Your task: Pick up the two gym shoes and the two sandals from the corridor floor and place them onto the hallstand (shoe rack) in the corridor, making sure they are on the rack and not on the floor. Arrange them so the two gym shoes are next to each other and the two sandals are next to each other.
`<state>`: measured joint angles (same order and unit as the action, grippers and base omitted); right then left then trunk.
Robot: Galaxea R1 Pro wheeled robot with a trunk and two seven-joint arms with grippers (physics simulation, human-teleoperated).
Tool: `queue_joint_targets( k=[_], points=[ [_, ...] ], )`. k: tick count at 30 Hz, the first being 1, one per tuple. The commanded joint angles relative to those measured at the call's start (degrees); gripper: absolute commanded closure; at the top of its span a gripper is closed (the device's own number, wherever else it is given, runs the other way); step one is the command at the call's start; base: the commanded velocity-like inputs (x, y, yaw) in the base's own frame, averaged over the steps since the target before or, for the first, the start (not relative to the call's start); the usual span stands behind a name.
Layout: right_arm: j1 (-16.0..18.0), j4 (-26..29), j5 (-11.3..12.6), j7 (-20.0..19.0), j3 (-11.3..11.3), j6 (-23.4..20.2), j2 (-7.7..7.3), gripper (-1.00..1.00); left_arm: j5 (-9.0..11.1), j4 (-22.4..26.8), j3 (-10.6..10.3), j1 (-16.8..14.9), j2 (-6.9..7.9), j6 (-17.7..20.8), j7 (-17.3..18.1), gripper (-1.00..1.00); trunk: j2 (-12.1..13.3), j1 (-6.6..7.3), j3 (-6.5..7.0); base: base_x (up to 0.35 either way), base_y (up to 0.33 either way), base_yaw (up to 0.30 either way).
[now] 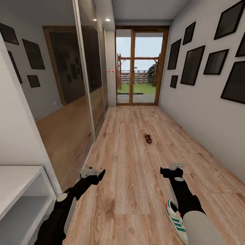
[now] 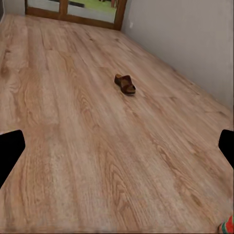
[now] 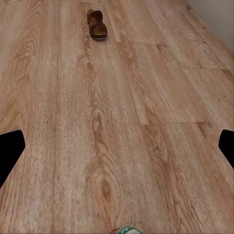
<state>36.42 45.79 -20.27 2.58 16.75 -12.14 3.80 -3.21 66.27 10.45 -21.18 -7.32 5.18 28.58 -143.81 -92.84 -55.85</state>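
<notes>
Sandal (image 1: 148, 138) lies mid-floor (image 1: 129, 177), well ahead of both arms; sneaker (image 1: 176, 219) on floor beside right arm; rack (image 1: 20, 180) by left wall; left gripper (image 1: 91, 172) and right gripper (image 1: 177, 166) fingers apart, empty.

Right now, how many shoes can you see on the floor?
2. One brown sandal lies far ahead, mid-corridor. One white sneaker lies close by, partly under the right arm. Others may be hidden or out of view.
</notes>
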Motion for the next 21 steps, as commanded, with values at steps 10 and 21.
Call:
queue_joint_targets(
  k=[10,21],
  points=[
    [0.06,0.09,-0.47,-0.03,-0.04,-0.33,0.06,-1.00,5.11,-3.34,-7.07,-1.95,-1.71,0.24,0.34,-1.00,-0.03,0.01,-0.06,0.001,0.000,0.000],
    [0.13,2.35,-0.05,-0.37,-3.71,-0.77,0.22,-1.00,7.86,-2.73,-7.20,-2.02,-1.65,0.01,-0.10,-1.00,-0.03,0.01,-0.06,0.000,0.000,0.000]
  ],
)
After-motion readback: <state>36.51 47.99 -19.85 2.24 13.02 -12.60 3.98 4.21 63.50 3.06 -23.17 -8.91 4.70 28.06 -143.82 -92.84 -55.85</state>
